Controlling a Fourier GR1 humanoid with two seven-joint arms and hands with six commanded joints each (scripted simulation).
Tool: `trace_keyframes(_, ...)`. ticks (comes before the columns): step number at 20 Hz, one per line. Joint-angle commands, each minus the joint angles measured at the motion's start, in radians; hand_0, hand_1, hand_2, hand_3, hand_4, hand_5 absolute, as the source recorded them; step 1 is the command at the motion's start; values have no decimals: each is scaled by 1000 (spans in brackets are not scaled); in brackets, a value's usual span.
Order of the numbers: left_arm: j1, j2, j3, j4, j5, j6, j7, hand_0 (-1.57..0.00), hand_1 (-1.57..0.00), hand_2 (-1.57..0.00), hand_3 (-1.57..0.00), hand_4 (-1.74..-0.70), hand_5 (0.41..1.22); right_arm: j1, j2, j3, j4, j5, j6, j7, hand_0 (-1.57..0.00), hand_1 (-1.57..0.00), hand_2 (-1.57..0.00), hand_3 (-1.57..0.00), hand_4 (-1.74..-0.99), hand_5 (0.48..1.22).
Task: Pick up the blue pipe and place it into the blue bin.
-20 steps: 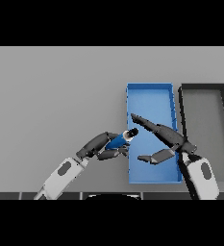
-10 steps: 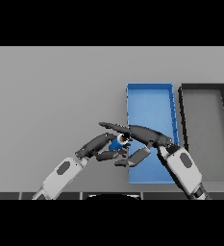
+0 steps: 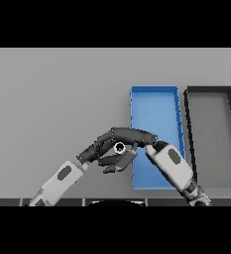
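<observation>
Both our hands, left hand (image 3: 101,149) and right hand (image 3: 132,135), crowd the hidden blue pipe beside the shallow blue rectangular bin (image 3: 154,99); we cannot tell either's fingers, and a fumbled handover could drop it.

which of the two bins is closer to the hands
The blue rectangular bin: both hands meet at its left edge. The black rectangular bin lies farther right.
</observation>
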State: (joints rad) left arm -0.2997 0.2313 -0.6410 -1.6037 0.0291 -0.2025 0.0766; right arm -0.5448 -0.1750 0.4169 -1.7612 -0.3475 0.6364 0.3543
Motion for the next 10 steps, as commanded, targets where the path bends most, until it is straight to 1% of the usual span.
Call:
trace_keyframes(1, 9, -11, 8, 1, 3, 12, -37, -776, -706, -686, -583, -1533, 1221, -20, 2, -4, 11, -23, 3, 15, -888, -873, -905, -768, -1486, 550)
trace_keyframes(2, 12, -22, 11, -1, 0, 24, -63, -935, -879, -863, -781, -1574, 1221, -16, 9, 6, 26, -46, 21, 30, -1025, -1013, -1038, -868, -1530, 606)
trace_keyframes(3, 19, -21, 29, -3, 20, 27, -79, -1063, -1017, -969, -939, -1607, 1221, -13, 5, 6, 25, -86, 27, 50, -1134, -1124, -1145, -957, -1562, 666)
trace_keyframes(4, 22, -31, 30, 1, 29, 26, -96, -1164, -1128, -1051, -1065, -1634, 1221, -12, 20, 17, 28, -107, 17, 78, -1221, -1214, -1230, -1080, -1526, 728)
trace_keyframes(5, 36, -44, 33, -5, 45, 32, -98, -1246, -1217, -1115, -1166, -1655, 1221, -7, 21, 9, 34, -135, 19, 73, -1291, -1285, -1298, -1178, -1495, 826)
trace_keyframes(6, 39, -60, 34, -3, 48, 36, -109, -1311, -1287, -1186, -1247, -1673, 1221, -3, 32, 8, 36, -139, 9, 65, -1347, -1342, -1353, -1257, -1469, 905)
trace_keyframes(7, 49, -66, 43, -11, 62, 34, -106, -1363, -1344, -1254, -1312, -1686, 1221, 5, 36, 8, 33, -117, 14, 28, -1392, -1388, -1396, -1320, -1452, 968)
trace_keyframes(8, 46, -57, 60, -10, 69, 17, -115, -1404, -1390, -1310, -1364, -1697, 1221, 12, 31, 14, 19, -56, 22, -27, -1428, -1425, -1431, -1370, -1441, 1019)
trace_keyframes(9, 48, -68, 54, 1, 57, 23, -113, -1438, -1426, -1348, -1405, -1706, 1221, 15, 22, 16, 14, -15, 36, -50, -1456, -1454, -1459, -1410, -1447, 1059)
trace_keyframes(10, 38, -74, 60, 10, 64, 18, -114, -1464, -1455, -1372, -1438, -1713, 1221, 8, 22, 18, 10, -8, 37, -36, -1479, -1477, -1482, -1442, -1457, 1092)
